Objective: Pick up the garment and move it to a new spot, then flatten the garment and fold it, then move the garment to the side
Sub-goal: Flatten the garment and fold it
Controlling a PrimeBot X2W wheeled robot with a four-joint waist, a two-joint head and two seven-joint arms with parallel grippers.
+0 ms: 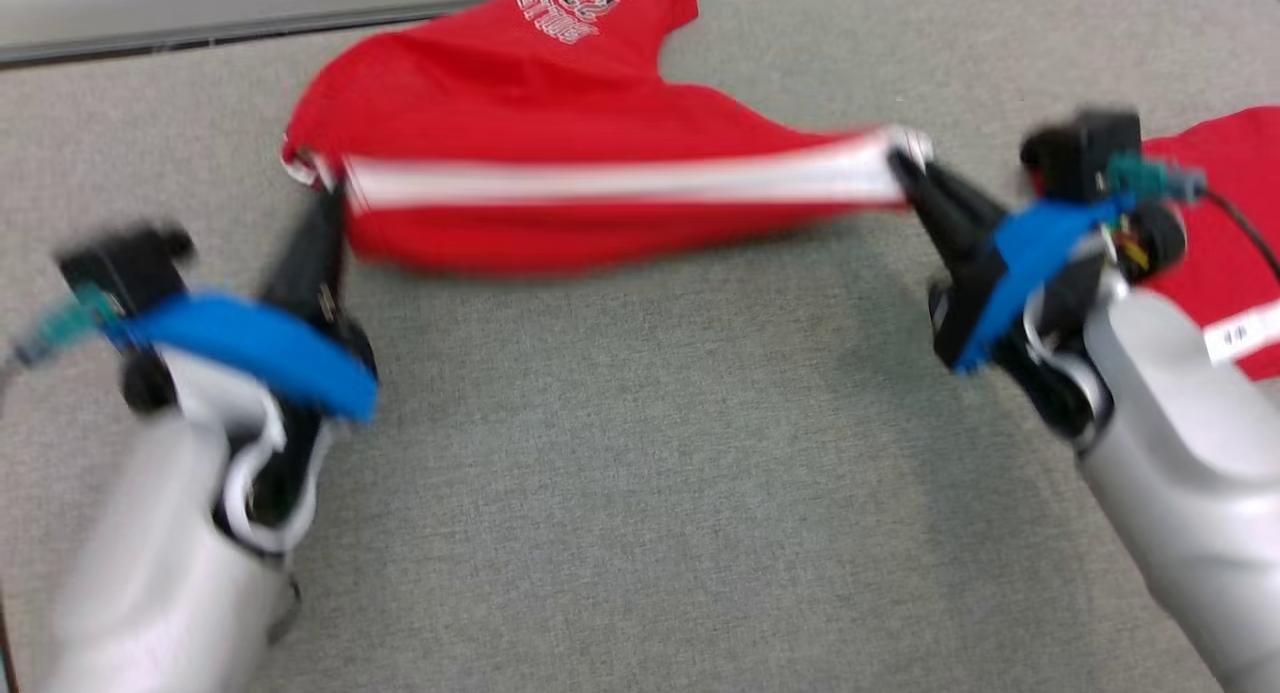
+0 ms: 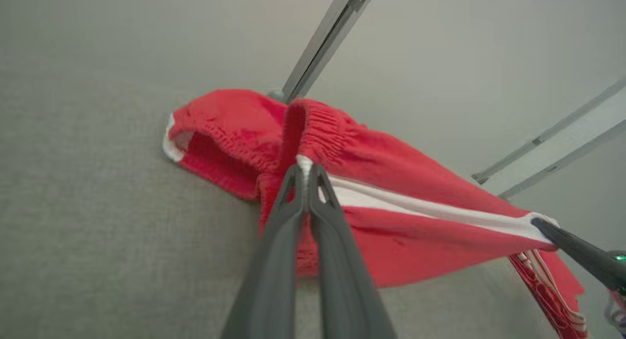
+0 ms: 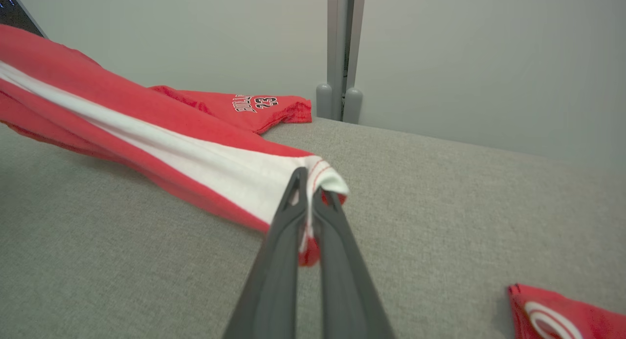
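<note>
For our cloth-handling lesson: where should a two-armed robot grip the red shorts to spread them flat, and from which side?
Probably the red shorts by the ends of the white side stripe: the gathered waistband, where the left gripper is shut, and the leg hem, where the right gripper is shut. Come from the robot's side; that straight stripe pulls taut between them.

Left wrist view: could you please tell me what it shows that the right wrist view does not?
Left wrist view: the gathered elastic waistband, clamped by the left gripper. Right wrist view: the white-outlined number 23 on the far leg. Both: the red shorts with a white side stripe, stretched over the grey fabric table, and the right gripper on the hem.
</note>
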